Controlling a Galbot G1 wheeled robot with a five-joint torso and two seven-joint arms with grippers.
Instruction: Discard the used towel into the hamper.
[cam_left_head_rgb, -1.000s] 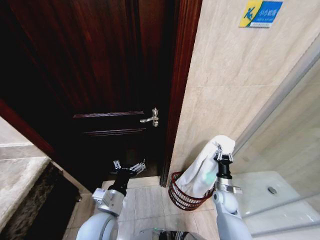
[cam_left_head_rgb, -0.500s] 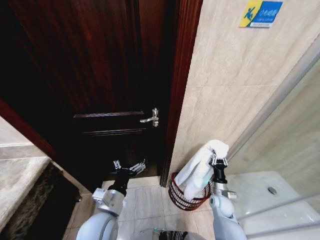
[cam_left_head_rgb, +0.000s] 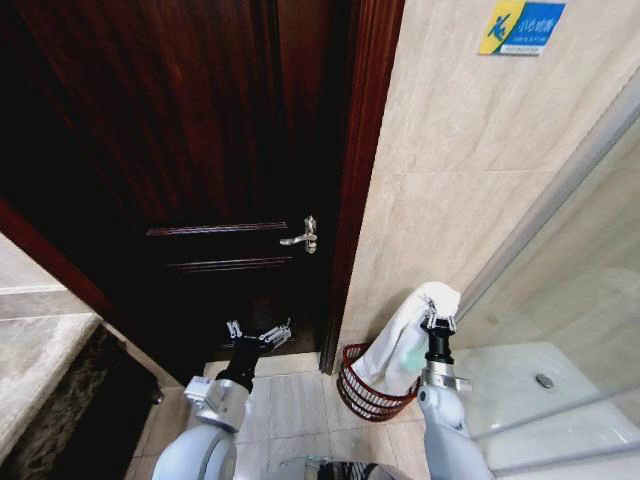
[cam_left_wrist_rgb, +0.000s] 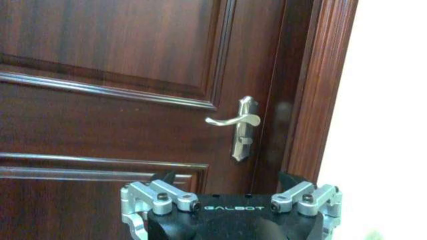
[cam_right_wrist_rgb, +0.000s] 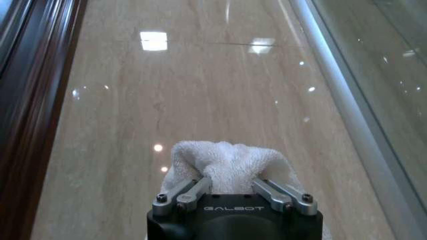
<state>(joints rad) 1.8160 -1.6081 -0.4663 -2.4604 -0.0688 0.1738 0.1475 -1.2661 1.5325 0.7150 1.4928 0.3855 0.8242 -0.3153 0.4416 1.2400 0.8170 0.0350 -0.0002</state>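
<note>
Fingers of right gripper (cam_left_head_rgb: 438, 318) clamp towel (cam_left_head_rgb: 403, 343) top; towel hangs into hamper (cam_left_head_rgb: 362, 392) at 5 o'clock by door (cam_left_head_rgb: 180, 150). Left gripper (cam_left_head_rgb: 258, 333) fingers apart, idle.

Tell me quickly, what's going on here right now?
The right gripper is shut on a white towel, holding it up over the reddish-brown wire hamper that stands on the floor by the tiled wall. The towel's lower end hangs into the hamper. The left gripper waits open before the dark wooden door.
</note>
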